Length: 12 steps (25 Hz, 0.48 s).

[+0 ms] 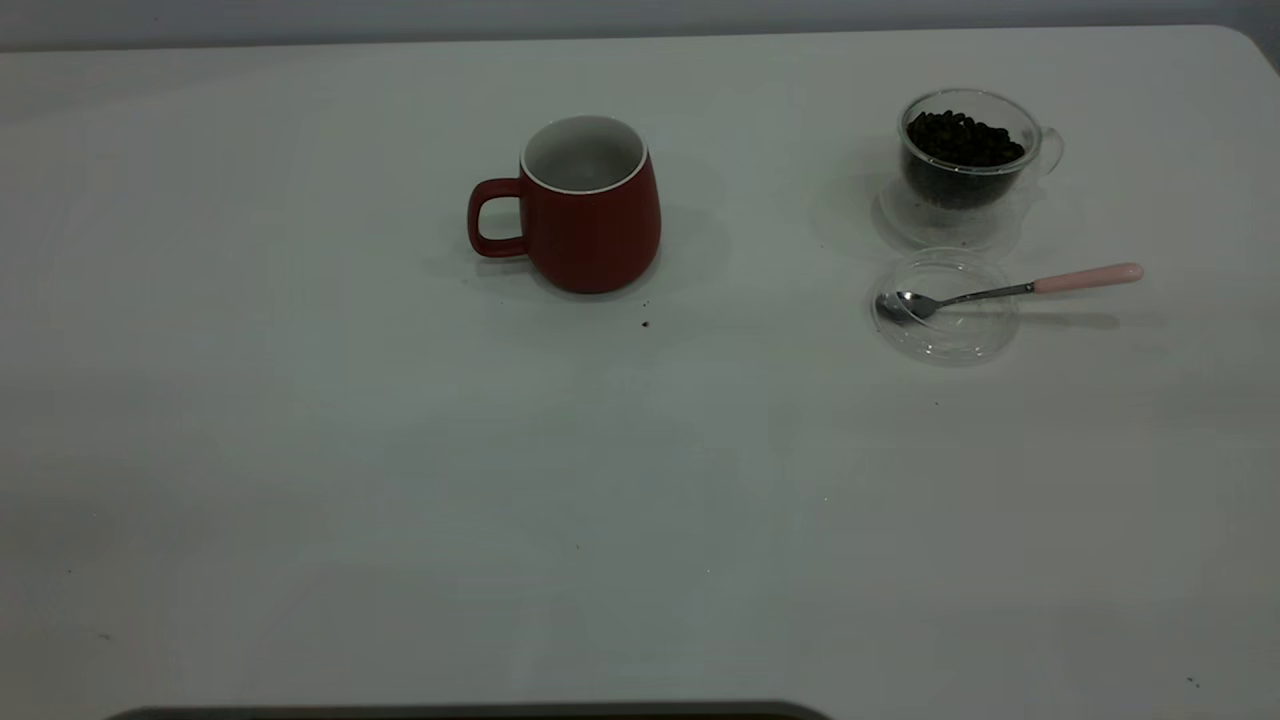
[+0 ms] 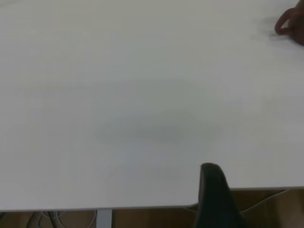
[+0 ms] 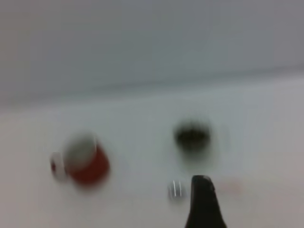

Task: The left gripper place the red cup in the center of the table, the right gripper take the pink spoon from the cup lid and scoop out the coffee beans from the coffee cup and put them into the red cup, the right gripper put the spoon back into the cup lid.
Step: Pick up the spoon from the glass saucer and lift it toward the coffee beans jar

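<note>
The red cup (image 1: 590,205) stands upright on the white table (image 1: 400,480), near the middle toward the back, with its handle to the left and nothing showing inside. The coffee cup (image 1: 968,150), full of coffee beans (image 1: 962,138), stands at the back right. In front of it lies the cup lid (image 1: 945,305) with the pink spoon (image 1: 1010,290), bowl in the lid and handle pointing right. Neither gripper is in the exterior view. My left gripper (image 2: 211,173) hangs at the table edge, far from the red cup (image 2: 290,24). My right gripper (image 3: 202,183) is above the table, facing the coffee cup (image 3: 192,136) and red cup (image 3: 85,164).
A small dark speck (image 1: 645,323) lies just in front of the red cup. A clear round base (image 1: 950,215) sits under the coffee cup. A dark edge (image 1: 470,712) runs along the near side of the table.
</note>
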Tool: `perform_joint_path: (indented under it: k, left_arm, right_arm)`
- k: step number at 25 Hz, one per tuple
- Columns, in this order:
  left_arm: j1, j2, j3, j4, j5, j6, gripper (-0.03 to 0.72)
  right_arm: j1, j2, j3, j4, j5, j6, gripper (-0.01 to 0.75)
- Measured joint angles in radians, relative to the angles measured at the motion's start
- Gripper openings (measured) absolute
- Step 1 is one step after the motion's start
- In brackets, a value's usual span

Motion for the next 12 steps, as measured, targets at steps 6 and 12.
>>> perform_joint_path:
  k: [6, 12]
  left_arm:
    - [0.000, 0.000, 0.000, 0.000, 0.000, 0.000, 0.505]
    - [0.000, 0.000, 0.000, 0.000, 0.000, 0.000, 0.505]
  right_arm:
    - [0.000, 0.311, 0.000, 0.021, -0.200, -0.011, 0.560]
    - [0.000, 0.722, 0.000, 0.072, -0.261, -0.137, 0.560]
